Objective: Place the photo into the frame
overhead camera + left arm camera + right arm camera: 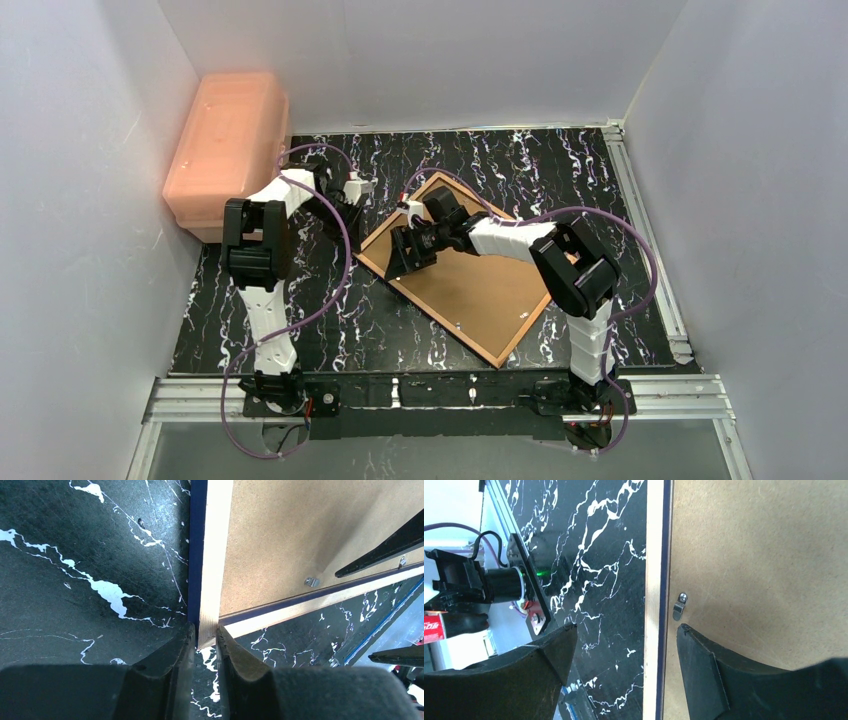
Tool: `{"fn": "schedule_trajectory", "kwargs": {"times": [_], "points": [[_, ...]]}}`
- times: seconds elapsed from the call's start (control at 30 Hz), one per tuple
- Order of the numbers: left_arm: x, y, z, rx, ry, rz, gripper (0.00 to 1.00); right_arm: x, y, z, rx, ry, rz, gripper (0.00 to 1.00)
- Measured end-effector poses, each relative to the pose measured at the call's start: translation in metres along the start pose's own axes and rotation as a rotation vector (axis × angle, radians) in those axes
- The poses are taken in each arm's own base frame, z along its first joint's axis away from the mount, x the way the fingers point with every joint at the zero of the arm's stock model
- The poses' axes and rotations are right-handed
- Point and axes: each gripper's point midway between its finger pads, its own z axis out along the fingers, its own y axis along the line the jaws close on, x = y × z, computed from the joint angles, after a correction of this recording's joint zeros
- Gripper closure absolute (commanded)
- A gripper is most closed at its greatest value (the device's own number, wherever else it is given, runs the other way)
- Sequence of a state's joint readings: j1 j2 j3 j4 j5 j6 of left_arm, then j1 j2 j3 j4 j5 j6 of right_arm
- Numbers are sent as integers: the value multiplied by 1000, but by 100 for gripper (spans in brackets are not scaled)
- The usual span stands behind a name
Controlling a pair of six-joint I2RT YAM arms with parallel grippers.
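- One black marbled counter (385, 330) carries everything.
- On it lies the frame (212, 555), face down, with the brown backing board (480, 290) inside.
- Left hand (205, 635) pinches the frame's corner.
- Right hand (621, 630) is spread wide across the frame's edge, with one finger beside a metal clip (679, 606).

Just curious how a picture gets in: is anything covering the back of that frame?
Yes. A brown backing board fills the frame, with a metal clip at its edge, by the right hand.
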State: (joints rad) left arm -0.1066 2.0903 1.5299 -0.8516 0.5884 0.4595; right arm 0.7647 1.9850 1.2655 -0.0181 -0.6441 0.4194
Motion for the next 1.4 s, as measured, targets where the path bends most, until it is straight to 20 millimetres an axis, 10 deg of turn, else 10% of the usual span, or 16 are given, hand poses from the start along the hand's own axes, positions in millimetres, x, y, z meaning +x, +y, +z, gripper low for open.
{"fn": "schedule_trajectory", "kwargs": {"times": [1.4], "points": [[1, 3, -3, -41, -13, 5, 90, 6, 2, 19, 11, -16, -23, 22]]}}
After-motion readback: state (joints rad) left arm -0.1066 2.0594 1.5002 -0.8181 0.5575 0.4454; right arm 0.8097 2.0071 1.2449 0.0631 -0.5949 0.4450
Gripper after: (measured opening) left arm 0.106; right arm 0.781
